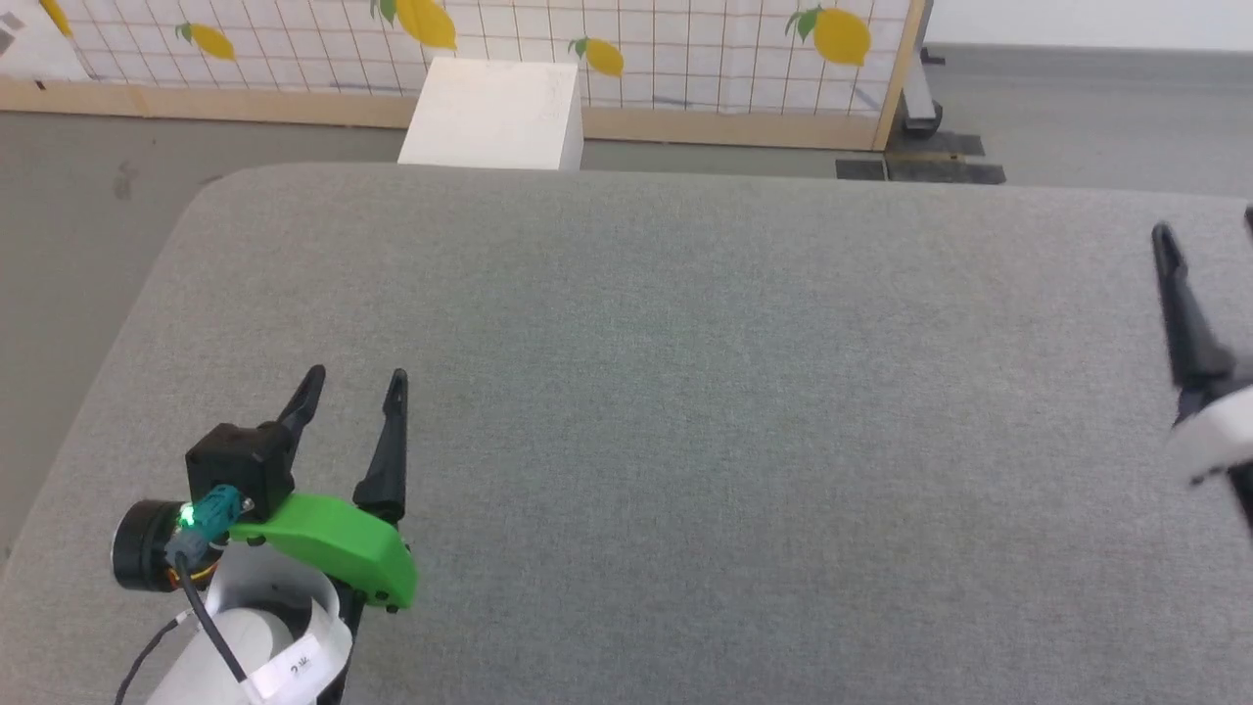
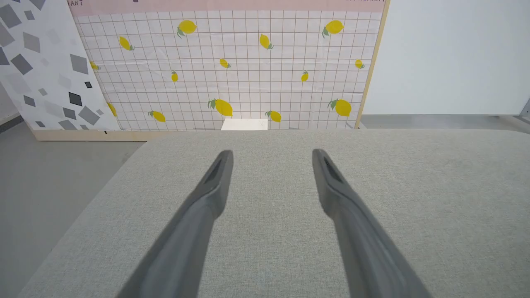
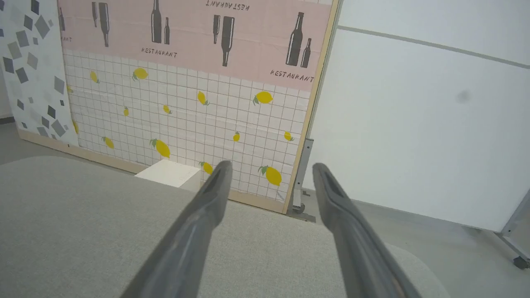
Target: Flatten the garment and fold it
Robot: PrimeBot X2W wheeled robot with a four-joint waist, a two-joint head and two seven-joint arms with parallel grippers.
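Head view first: the grey padded surface [image 1: 685,343] takes up most of the frame, with loads of bare room across the middle. Its far edge runs straight and the far-left corner is rounded, with grey floor [image 1: 78,196] down the left side. The left end effector [image 1: 354,377] sits at the lower left, well inside the left edge, fingers spread apart and gripping nothing. The right end effector [image 1: 1206,225] pokes in at the right border, partly cropped, with its fingers apart too. Just past the far edge is a white box [image 1: 494,113], standing against a lemon-print panel [image 1: 685,49].

Left wrist view: the left end effector [image 2: 272,153] is released, both fingers hanging over bare fabric with a wide gap between them. The surface's left edge slants off toward the floor and the far edge lies straight ahead, with the white box peeking just over it. Left of the lemon panel there's a panel with grey shapes [image 2: 41,62], and to the right a plain white wall [image 2: 447,58].

Right wrist view: the right end effector [image 3: 271,164] is also released and empty, pointing out over the far edge near the rounded right corner. Open floor lies beyond, up to the white wall. A metal foot [image 3: 302,182] stands at the lemon panel's end.

Honestly I can't tell where the garment is from these shots.
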